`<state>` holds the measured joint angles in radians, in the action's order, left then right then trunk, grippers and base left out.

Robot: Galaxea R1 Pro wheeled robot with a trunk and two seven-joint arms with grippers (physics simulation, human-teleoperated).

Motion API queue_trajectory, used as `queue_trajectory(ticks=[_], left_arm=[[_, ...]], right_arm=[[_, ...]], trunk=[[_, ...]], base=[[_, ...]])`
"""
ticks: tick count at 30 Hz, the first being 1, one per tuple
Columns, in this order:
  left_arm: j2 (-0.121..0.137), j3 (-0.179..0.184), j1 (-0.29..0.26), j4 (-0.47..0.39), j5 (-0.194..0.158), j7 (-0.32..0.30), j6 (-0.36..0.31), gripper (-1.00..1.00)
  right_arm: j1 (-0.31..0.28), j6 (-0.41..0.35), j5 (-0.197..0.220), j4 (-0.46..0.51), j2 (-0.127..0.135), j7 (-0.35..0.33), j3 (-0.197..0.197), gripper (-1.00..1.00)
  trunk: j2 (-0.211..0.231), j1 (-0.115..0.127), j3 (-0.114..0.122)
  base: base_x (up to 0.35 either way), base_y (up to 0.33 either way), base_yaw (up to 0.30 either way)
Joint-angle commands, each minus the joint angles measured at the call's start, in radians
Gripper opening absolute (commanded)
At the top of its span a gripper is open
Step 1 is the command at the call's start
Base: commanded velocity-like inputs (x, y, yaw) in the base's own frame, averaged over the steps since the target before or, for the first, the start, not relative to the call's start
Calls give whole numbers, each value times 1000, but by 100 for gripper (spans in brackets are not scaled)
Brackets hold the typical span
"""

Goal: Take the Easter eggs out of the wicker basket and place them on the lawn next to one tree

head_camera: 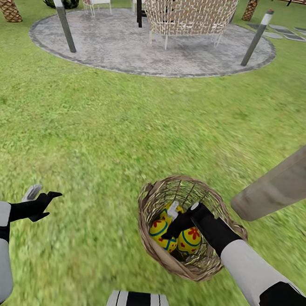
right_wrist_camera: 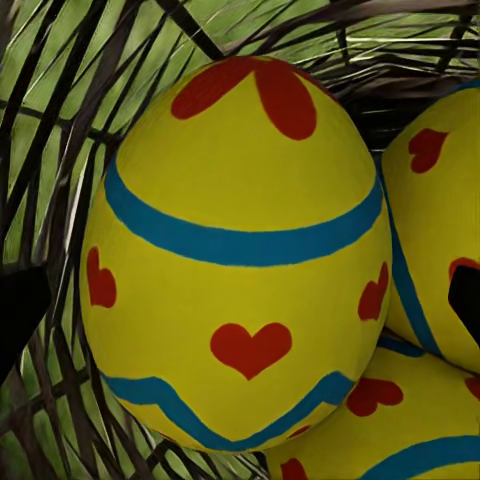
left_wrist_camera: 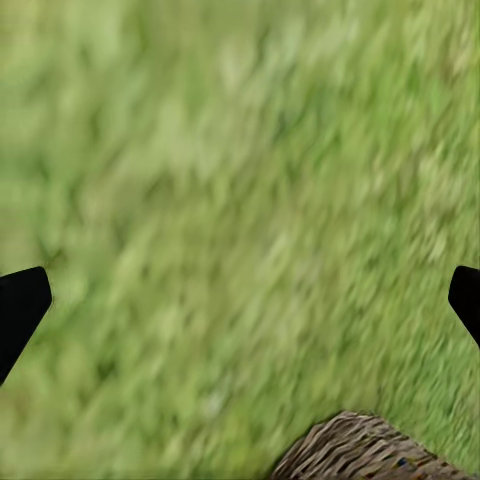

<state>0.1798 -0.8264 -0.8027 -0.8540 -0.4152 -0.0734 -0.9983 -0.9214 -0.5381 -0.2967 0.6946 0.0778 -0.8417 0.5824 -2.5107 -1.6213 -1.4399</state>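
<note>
1. Jaws on both sides stand apart. In the head view the left gripper [head_camera: 40,200] hangs open over the lawn [head_camera: 103,134] at eight o'clock, well apart from the wicker basket [head_camera: 186,268] at five o'clock. The right gripper [head_camera: 171,227] reaches down inside that basket among the three Easter eggs [head_camera: 189,240], nothing clamped yet. A grey-beige tree trunk [head_camera: 286,182] leans just beside the basket at three o'clock; a grey round patio [head_camera: 148,54] with a woven-backed bench [head_camera: 190,14] lies at twelve.
2. In the left wrist view, two dark fingertips [left_wrist_camera: 20,305] sit wide apart over blurred grass, with the basket's braided rim at five o'clock.
3. In the right wrist view, one yellow egg with blue bands and red hearts sits between the spread fingertips [right_wrist_camera: 20,315], against the woven wall, two more eggs touching it.
</note>
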Motion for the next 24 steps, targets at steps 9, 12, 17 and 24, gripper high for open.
queue_trajectory(ticks=[9,12,17,24], left_arm=[[0,-3,-1,0,7,-8,-5,100],[0,-3,-1,0,7,-8,-5,100],[0,-3,-1,0,8,-7,-5,100],[0,-3,-1,0,9,-7,-5,100]], right_arm=[[0,-5,-7,2,0,-9,2,100],[-1,-9,-6,2,-1,-8,2,100],[-7,-12,-5,1,-1,-8,2,100],[-8,-13,-5,-2,-1,-9,2,100]], trunk=[[-1,-2,-16],[-1,-2,-16],[-2,-3,-24],[-2,-3,-28]], base=[[0,0,0],[0,0,0],[0,0,0],[0,0,0]])
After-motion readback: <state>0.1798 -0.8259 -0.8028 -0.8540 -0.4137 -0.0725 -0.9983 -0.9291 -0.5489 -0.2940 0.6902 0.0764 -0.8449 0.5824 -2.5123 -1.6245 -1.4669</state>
